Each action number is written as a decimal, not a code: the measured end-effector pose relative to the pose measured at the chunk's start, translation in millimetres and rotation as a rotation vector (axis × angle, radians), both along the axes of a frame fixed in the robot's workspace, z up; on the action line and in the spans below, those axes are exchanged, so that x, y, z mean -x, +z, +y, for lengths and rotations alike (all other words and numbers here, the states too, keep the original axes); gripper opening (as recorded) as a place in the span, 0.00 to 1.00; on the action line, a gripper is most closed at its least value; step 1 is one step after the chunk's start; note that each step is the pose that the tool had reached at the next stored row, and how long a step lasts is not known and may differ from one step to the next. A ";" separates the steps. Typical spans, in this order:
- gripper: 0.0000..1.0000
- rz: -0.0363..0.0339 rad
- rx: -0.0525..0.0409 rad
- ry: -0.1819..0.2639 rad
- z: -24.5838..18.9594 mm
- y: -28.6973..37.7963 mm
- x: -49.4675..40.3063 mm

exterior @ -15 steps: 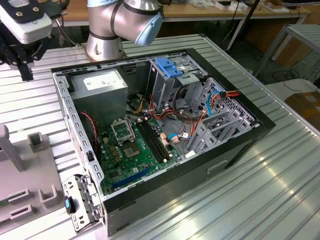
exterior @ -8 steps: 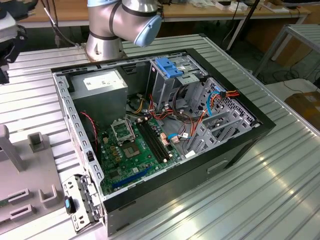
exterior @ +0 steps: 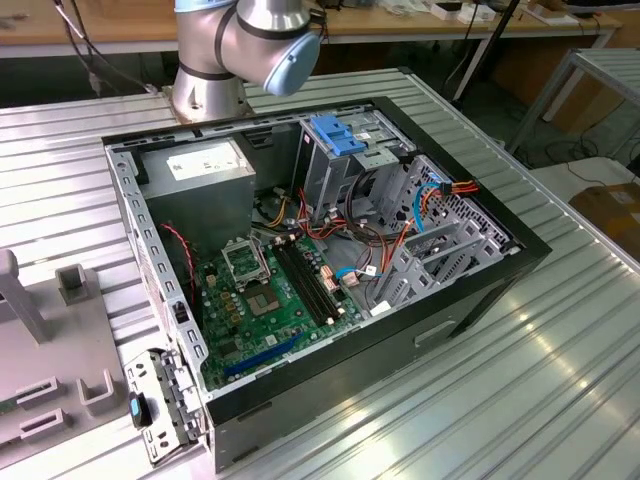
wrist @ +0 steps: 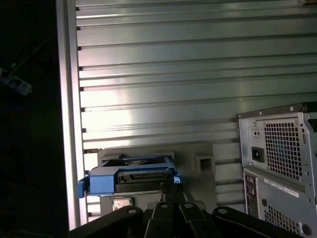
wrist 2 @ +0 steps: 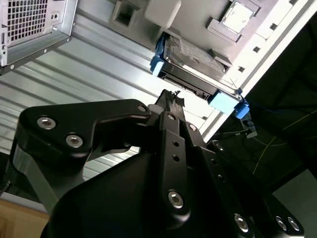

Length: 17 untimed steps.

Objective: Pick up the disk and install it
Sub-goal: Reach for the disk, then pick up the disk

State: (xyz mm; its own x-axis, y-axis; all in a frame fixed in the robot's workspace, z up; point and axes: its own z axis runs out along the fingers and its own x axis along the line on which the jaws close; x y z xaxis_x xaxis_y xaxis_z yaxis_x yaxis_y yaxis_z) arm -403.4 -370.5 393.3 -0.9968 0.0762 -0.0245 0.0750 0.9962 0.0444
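The disk (wrist: pixel 132 174) is a flat grey drive in a bright blue carrier rail. It rests on a light grey fixture (wrist: pixel 198 151) on the ribbed metal table. In the second wrist view the disk (wrist 2: pixel 190 67) lies just beyond my fingertips, with its blue ends showing on both sides. My black gripper (wrist 2: pixel 171 95) hovers short of the disk, shut, with nothing held. In the first wrist view the gripper (wrist: pixel 170 186) sits at the near edge of the disk's rail, apart from it.
The open computer case (exterior: pixel 500 275) lies on the table with the motherboard (exterior: pixel 275 300) exposed. A tall grey drive cage with a blue latch (exterior: pixel 338 138) stands inside it. The case's rear panel (wrist: pixel 277 163) is beside the fixture. The table edge (wrist: pixel 67 124) runs close by.
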 end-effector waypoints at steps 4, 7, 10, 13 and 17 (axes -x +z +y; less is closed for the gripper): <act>0.11 0.0001 0.0000 0.000 -0.1 0.0 34.6; 0.11 0.0000 -0.0001 0.000 -0.1 0.0 55.5; 0.11 0.0001 0.0000 0.000 -0.1 0.1 58.5; 0.11 0.0001 0.0000 0.000 -0.1 0.0 58.6; 0.11 0.0000 0.0000 0.000 -0.1 0.0 58.6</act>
State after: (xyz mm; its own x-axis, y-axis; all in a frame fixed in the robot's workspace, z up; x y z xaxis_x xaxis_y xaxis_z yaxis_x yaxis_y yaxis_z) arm -462.0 -370.6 393.3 -0.9968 0.0762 -0.0245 0.0751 0.9962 0.0443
